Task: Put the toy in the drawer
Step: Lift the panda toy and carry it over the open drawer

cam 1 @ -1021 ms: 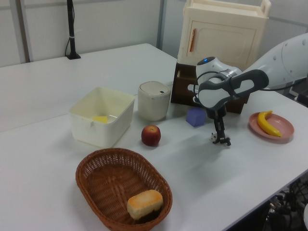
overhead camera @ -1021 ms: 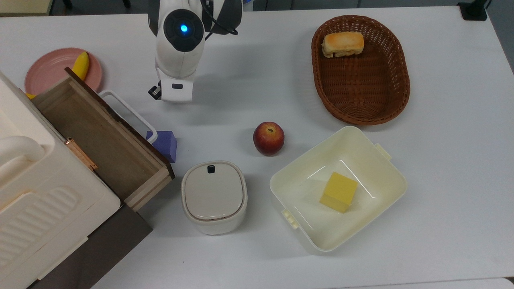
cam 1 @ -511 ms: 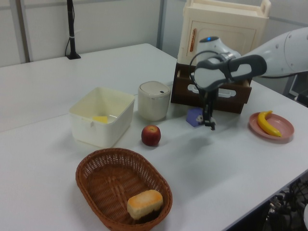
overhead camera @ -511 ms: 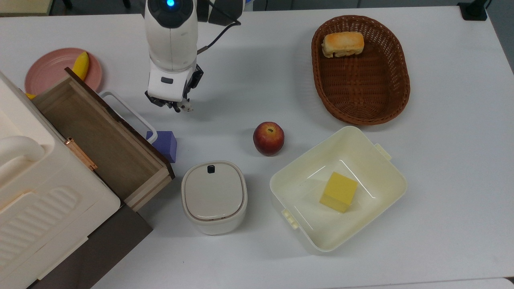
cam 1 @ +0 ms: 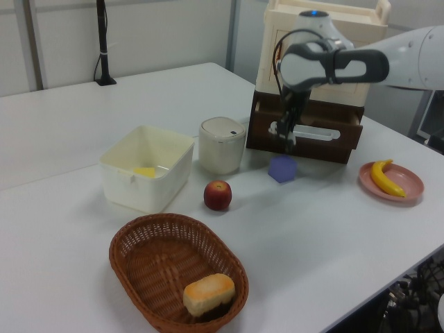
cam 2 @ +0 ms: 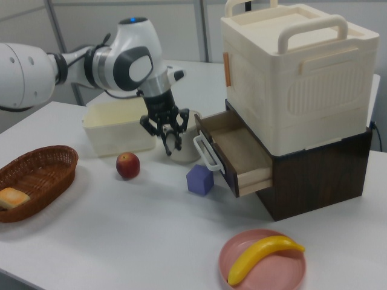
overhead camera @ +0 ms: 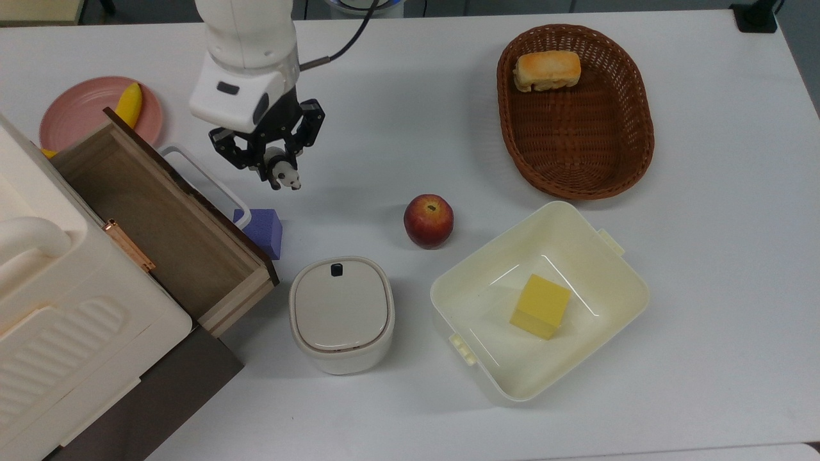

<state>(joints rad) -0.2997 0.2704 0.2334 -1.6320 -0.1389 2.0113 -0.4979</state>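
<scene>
While aloft, toy (overhead camera: 284, 175) beside drawer (overhead camera: 154, 218) rim.

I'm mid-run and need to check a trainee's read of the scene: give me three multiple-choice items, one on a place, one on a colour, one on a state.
1. Where is the toy?
A. In the drawer
B. Between the fingers of the gripper, above the table
C. In the basket

2. What colour is the block beside the drawer front?
A. Purple
B. Green
C. Red

3. What state is the drawer in?
A. Pushed shut
B. Taken out of the cabinet
C. Pulled open, nothing inside

Answers:
1 B: the top view shows the panda clamped at the fingertips, right of the white handle.
2 A: it reads purple in all three views.
3 C: the bare wooden floor shows in the top view.
</scene>
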